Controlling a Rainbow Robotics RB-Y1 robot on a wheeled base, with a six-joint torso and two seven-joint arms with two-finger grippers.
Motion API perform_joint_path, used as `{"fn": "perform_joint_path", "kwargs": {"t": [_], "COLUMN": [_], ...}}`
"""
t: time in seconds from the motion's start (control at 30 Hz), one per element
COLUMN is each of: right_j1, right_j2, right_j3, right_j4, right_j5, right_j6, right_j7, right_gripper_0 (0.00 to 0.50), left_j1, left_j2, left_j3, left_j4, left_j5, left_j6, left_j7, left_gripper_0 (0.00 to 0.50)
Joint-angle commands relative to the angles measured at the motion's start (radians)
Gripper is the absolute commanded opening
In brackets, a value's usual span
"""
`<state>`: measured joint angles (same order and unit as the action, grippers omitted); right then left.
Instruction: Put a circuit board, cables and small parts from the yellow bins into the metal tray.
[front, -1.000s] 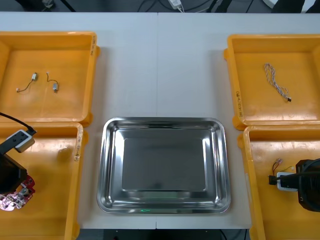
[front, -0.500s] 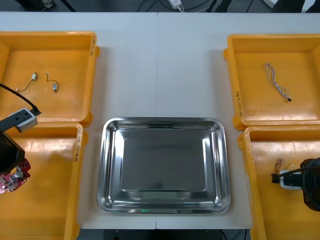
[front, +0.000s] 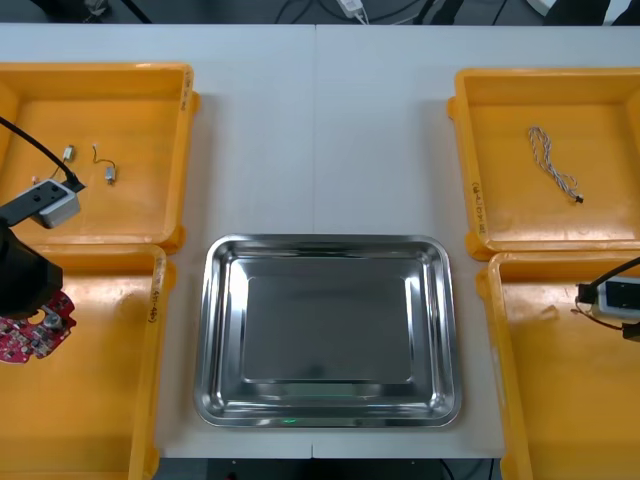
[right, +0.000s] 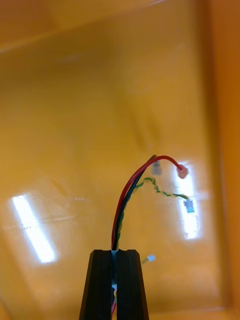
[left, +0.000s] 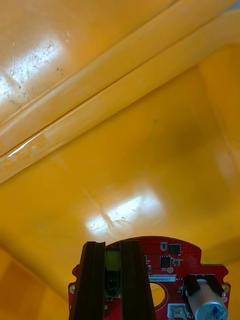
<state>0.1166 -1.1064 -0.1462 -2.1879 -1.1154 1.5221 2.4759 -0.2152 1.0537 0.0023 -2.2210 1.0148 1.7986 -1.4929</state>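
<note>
My left gripper (left: 112, 246) is shut on the edge of a round red circuit board (left: 167, 272), held over the floor of the near left yellow bin (front: 105, 400). In the front view the board (front: 38, 335) shows just under the left arm (front: 20, 278) at the table's left edge. My right gripper (right: 114, 254) is shut on a bundle of red, black and yellow cables (right: 131, 192). Their loose ends curl away from the fingers above the near right yellow bin (front: 560, 400). The metal tray (front: 328, 246) sits bare and shiny between the bins.
Two small metal parts (front: 110, 173) with short wires lie in the far left yellow bin (front: 130, 100). A twisted blue and white cable (front: 553, 165) lies in the far right yellow bin (front: 500, 150). The right arm (front: 620, 295) is at the table's right edge.
The left arm has moved toward the far side of its bin, carrying the circuit board. The right arm has pulled up and away from the bin floor with the cable bundle.
</note>
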Motion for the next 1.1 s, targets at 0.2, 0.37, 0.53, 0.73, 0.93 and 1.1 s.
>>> {"fn": "perform_joint_path", "kwargs": {"t": [0.2,0.37,0.53,0.73,0.93,1.1], "right_j1": [-0.146,-0.235,-0.316,-0.423,-0.488,-0.514], "right_j2": [0.013,0.013,0.013,0.016,0.065,0.134], "right_j3": [-0.162,-0.194,-0.177,-0.136,-0.136,-0.096], "right_j4": [-0.05,-0.096,-0.136,-0.128,-0.171,-0.246], "right_j5": [-0.165,-0.228,-0.254,-0.348,-0.386,-0.339], "right_j6": [0.181,0.256,0.291,0.329,0.374,0.392], "right_j7": [-0.166,-0.298,-0.374,-0.483,-0.557,-0.545], "right_gripper_0": [0.0,0.0,0.0,0.0,0.0,0.0], "left_j1": [-0.107,-0.154,-0.191,-0.225,-0.251,-0.271], "left_j2": [-0.127,-0.19,-0.245,-0.31,-0.377,-0.435], "left_j3": [0.027,0.001,-0.044,-0.104,-0.159,-0.209], "left_j4": [-0.04,-0.052,-0.066,-0.069,-0.072,-0.077], "left_j5": [-0.076,-0.127,-0.19,-0.265,-0.334,-0.398], "left_j6": [0.105,0.121,0.121,0.121,0.121,0.121], "left_j7": [0.095,0.151,0.212,0.273,0.355,0.416], "left_gripper_0": [0.0,0.0,0.0,0.0,0.0,0.0]}}
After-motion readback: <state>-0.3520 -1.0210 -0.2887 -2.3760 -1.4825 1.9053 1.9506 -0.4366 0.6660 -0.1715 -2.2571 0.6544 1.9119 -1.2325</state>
